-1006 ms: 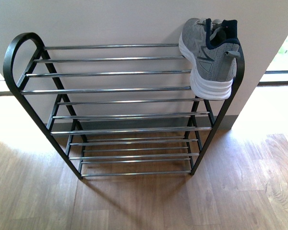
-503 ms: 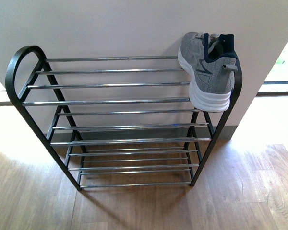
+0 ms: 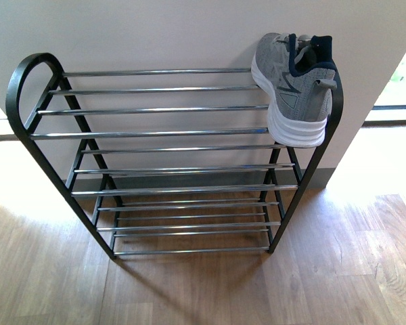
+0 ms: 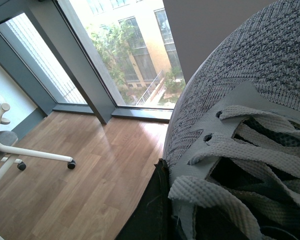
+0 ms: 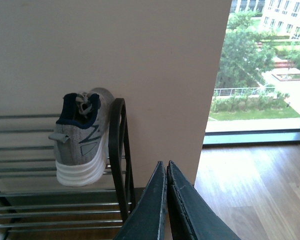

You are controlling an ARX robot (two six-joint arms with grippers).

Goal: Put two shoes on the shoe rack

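Observation:
The shoe rack, black frame with silver rods, stands against a pale wall. One grey sneaker with a white sole sits on the right end of its top shelf; it also shows in the right wrist view. Neither gripper shows in the front view. In the left wrist view the other grey sneaker fills the frame close up, laces and knit upper, with my left gripper shut on it; a dark finger shows beside it. My right gripper is shut and empty, off the rack's right end. The pale blue slides are out of view.
The rack's right end loop rises beside the placed sneaker. A wall backs the rack. Wooden floor lies in front. Floor-to-ceiling windows and a white office chair base show in the left wrist view.
The front view shifted slightly: the rack dropped in the picture, then rose again. The sneaker on the top shelf has not moved on the rack.

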